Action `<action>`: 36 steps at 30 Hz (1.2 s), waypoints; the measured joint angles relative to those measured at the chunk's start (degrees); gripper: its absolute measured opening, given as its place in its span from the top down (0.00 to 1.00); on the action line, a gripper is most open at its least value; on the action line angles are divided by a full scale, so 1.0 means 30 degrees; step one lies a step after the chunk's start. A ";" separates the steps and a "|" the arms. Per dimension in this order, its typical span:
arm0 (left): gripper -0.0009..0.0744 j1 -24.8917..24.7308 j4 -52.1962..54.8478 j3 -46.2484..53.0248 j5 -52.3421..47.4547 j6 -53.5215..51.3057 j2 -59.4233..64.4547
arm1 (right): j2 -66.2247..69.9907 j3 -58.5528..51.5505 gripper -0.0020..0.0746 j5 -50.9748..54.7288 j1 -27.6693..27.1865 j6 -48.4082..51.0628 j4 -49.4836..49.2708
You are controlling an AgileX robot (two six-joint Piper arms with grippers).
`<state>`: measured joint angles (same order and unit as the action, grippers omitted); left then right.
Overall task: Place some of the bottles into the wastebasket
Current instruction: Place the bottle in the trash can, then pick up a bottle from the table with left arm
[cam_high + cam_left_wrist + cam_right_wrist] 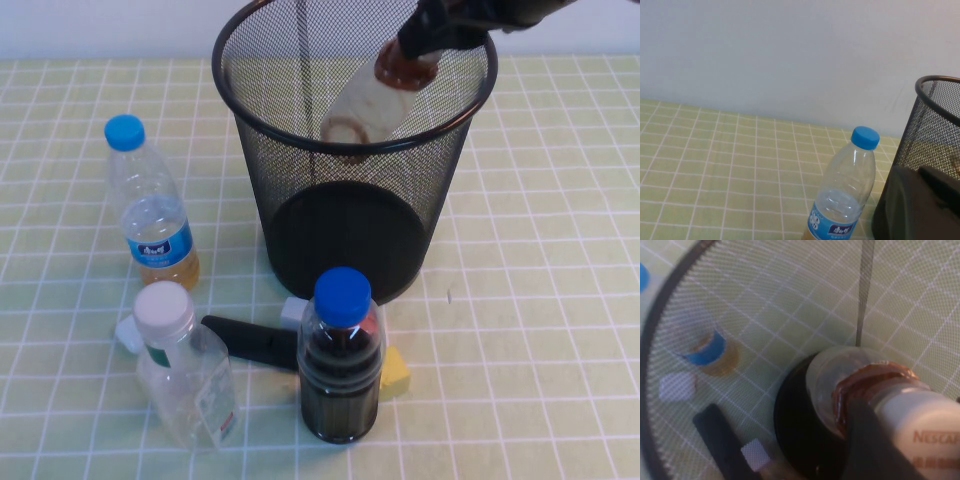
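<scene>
The black wire-mesh wastebasket (262, 205) stands at the middle back of the table. My right gripper (438, 38) is above its far right rim and is shut on the neck of the small clear bottle with the brown neck wrap (368, 100). That bottle hangs tilted inside the basket's mouth. In the right wrist view its white cap (920, 422) is held beside a dark finger (875, 450). The larger white-capped bottle with the green-and-red label (185, 375) stands at the front left. My left gripper (920, 205) shows only as a dark blurred shape beside the basket (935, 125).
A blue-capped bottle with yellowish liquid (150, 215) stands left of the basket and shows in the left wrist view (845, 190). A blue-capped dark-filled bottle (340, 360) stands in front of the basket. A black bar (250, 342) with white and yellow blocks lies between the front bottles.
</scene>
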<state>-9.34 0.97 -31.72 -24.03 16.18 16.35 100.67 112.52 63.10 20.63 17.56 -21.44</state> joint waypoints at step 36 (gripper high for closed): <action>0.99 0.0000 -0.1276 0.0000 -0.2478 -0.1810 0.0000 | -0.1215 -0.0034 0.52 -0.0540 0.0000 0.0582 0.0039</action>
<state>-9.34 -2.86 -31.72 -31.46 10.75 16.35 97.02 112.42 61.48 20.63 19.30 -21.32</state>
